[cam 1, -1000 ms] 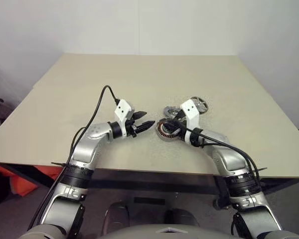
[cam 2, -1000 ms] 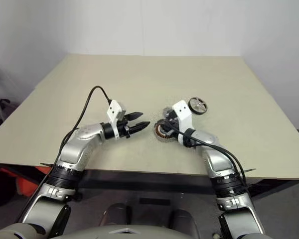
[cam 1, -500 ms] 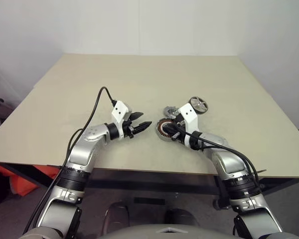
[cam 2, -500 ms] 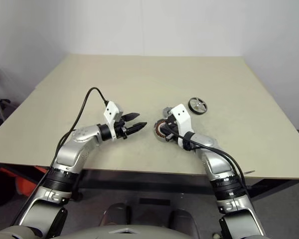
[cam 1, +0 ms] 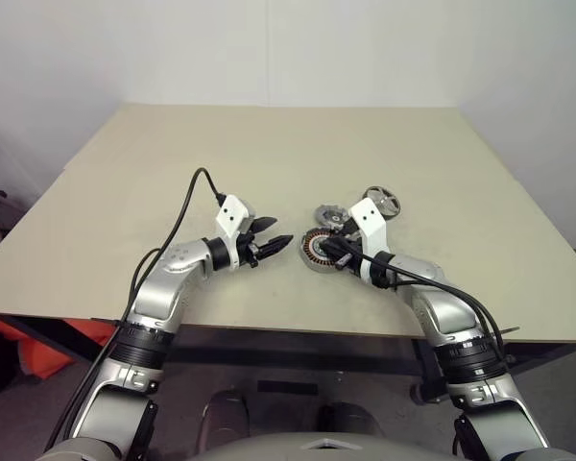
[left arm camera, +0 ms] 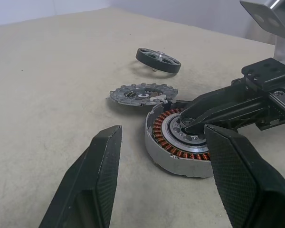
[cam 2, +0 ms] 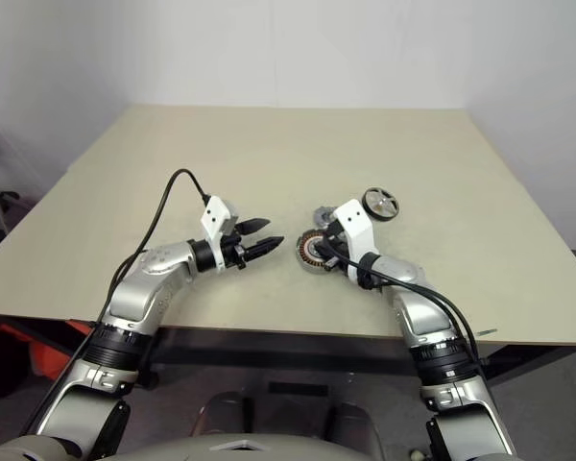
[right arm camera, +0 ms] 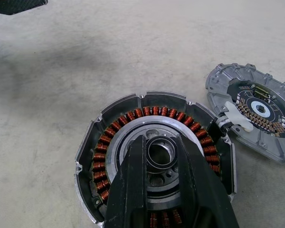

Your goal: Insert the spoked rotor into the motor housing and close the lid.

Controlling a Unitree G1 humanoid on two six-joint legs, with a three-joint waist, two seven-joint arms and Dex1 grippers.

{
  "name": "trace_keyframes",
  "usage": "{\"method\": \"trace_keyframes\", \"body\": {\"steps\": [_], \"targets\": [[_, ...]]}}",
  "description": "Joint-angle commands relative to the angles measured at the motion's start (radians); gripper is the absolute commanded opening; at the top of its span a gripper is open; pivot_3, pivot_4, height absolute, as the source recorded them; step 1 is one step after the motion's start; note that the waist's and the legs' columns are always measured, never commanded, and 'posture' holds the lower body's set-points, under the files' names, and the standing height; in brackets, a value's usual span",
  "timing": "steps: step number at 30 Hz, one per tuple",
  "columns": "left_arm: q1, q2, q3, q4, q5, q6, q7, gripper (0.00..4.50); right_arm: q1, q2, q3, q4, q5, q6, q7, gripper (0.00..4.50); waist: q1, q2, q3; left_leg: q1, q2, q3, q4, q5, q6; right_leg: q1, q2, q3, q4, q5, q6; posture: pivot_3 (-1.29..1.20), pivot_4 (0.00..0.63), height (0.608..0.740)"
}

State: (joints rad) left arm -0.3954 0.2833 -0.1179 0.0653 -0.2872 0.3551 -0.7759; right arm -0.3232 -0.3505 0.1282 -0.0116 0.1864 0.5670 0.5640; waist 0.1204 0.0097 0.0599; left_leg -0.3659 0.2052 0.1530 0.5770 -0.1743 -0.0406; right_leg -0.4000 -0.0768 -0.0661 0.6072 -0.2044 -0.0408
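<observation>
Housing [cam 1: 319, 251] sits on the table [cam 1: 173, 173], toward the near edge, a bit right of centre. It's open; I see copper windings in a ring round the central hub. It looks tipped slightly in the L wrist view, but I can't tell for sure.

Lid [cam 1: 330, 214] lies flat just behind the housing, on its far side, rim close to or touching the housing; can't tell which. Its inner face is up, w/ a dark circuit ring and a small white connector.

Rotor [cam 1: 383, 202] is further toward the far-right of the table, past the lid and apart from it. It isn't in the housing, and the lid isn't on.

R gripper [right arm camera: 160, 164] is down in the housing: its two black fingers [right arm camera: 133, 190] are drawn close, one each side of the hub ring, tips at the hub. They look clamped on it, so I'd say the R gripper is grasping the housing by the hub.

L gripper [cam 1: 274, 241] hovers over the table just left of the housing, pointing at it. Its fingers [left arm camera: 95, 171] are spread apart, nothing between them and touching nothing. From the L wrist cam I look between them at the housing, w/ the R gripper coming in from the other side.
</observation>
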Motion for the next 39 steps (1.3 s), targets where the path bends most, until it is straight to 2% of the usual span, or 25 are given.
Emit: {"method": "trace_keyframes", "body": {"steps": [1, 5, 11, 22, 25, 30, 31, 39], "targets": [[-0.009, 0.008, 0.009, -0.031, -0.002, -0.014, 0.003, 2.92, -0.01, 0.005, -0.001, -0.031, 0.009, 0.003, 0.008, 0.56, 0.0, 0.0, 0.0, 0.0, 0.0, 0.0, 0.0, 0.0, 0.0, 0.0, 0.0, 0.0, 0.0, 0.0, 0.0, 0.0, 0.0, 0.74], [-0.008, 0.008, 0.009, -0.032, -0.001, -0.015, 0.006, 2.92, -0.005, 0.003, -0.003, -0.044, 0.023, 0.021, 0.022, 0.56, 0.0, 0.0, 0.0, 0.0, 0.0, 0.0, 0.0, 0.0, 0.0, 0.0, 0.0, 0.0, 0.0, 0.0, 0.0, 0.0, 0.0, 0.74], [-0.005, 0.008, 0.009, -0.035, -0.001, -0.015, 0.009, 2.92, -0.011, -0.001, -0.007, -0.038, -0.01, -0.009, -0.004, 2.61, 0.0, 0.0, 0.0, 0.0, 0.0, 0.0, 0.0, 0.0, 0.0, 0.0, 0.0, 0.0, 0.0, 0.0, 0.0, 0.0, 0.0, 0.74], [-0.006, 0.009, 0.004, -0.028, 0.005, -0.019, 0.008, 2.92, -0.042, 0.02, -0.046, -0.039, 0.018, -0.03, -0.019, 2.61, 0.0, 0.0, 0.0, 0.0, 0.0, 0.0, 0.0, 0.0, 0.0, 0.0, 0.0, 0.0, 0.0, 0.0, 0.0, 0.0, 0.0, 0.74], [-0.005, 0.008, 0.004, -0.029, 0.006, -0.019, 0.009, 2.92, -0.052, 0.024, -0.054, -0.025, 0.015, -0.038, -0.025, 1.98, 0.0, 0.0, 0.0, 0.0, 0.0, 0.0, 0.0, 0.0, 0.0, 0.0, 0.0, 0.0, 0.0, 0.0, 0.0, 0.0, 0.0, 0.74], [-0.003, 0.008, 0.004, -0.029, 0.008, -0.02, 0.013, 2.92, -0.052, 0.024, -0.053, -0.022, 0.01, -0.043, -0.02, 0.24, 0.0, 0.0, 0.0, 0.0, 0.0, 0.0, 0.0, 0.0, 0.0, 0.0, 0.0, 0.0, 0.0, 0.0, 0.0, 0.0, 0.0, 0.74], [-0.003, 0.008, 0.005, -0.028, 0.009, -0.021, 0.014, 2.92, -0.051, 0.024, -0.049, -0.025, 0.01, -0.042, -0.018, 0.06, 0.0, 0.0, 0.0, 0.0, 0.0, 0.0, 0.0, 0.0, 0.0, 0.0, 0.0, 0.0, 0.0, 0.0, 0.0, 0.0, 0.0, 0.74], [-0.004, 0.008, 0.005, -0.024, 0.012, -0.025, 0.018, 2.92, -0.018, 0.011, 0.008, -0.05, -0.002, -0.016, 0.024, 0.06, 0.0, 0.0, 0.0, 0.0, 0.0, 0.0, 0.0, 0.0, 0.0, 0.0, 0.0, 0.0, 0.0, 0.0, 0.0, 0.0, 0.0, 0.74]]}}
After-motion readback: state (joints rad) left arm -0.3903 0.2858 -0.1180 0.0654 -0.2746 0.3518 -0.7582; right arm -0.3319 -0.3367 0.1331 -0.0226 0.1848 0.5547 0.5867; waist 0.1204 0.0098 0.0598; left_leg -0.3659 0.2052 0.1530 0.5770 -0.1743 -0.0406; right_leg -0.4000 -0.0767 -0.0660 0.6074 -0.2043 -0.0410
